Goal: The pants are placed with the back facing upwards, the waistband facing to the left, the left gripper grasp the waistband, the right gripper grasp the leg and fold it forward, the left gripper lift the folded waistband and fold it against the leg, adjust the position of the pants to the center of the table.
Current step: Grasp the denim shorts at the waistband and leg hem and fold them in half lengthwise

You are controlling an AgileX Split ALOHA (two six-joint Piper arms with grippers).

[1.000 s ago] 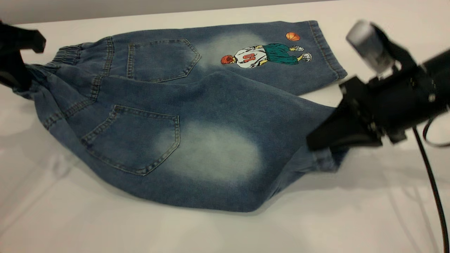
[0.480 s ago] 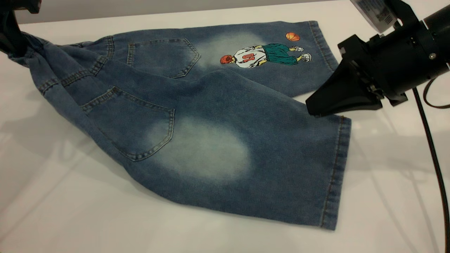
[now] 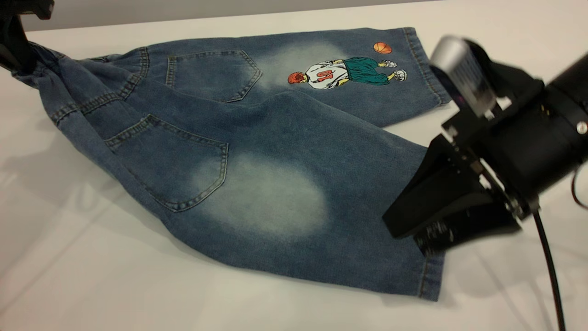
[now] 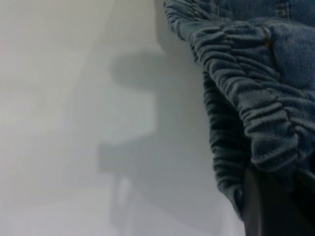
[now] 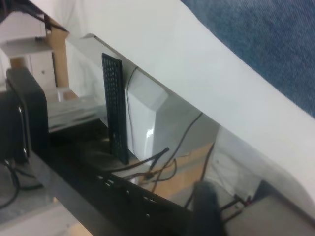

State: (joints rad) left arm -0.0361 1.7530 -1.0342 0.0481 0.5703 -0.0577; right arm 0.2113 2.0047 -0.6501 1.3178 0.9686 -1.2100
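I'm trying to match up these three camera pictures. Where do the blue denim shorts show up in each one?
Exterior view: the pants spread across the middle of the table, waistband lifted at the upper left by the left gripper.
Left wrist view: only the gathered elastic waistband, filling the right side.
Right wrist view: a patch of blue denim in the upper right corner.
Shared landmark: the white table.

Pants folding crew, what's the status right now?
Left gripper shut on the waistband, holding it up off the table. Right gripper at the leg hem, open and not holding it. Pants unfolded. Nothing in the way.
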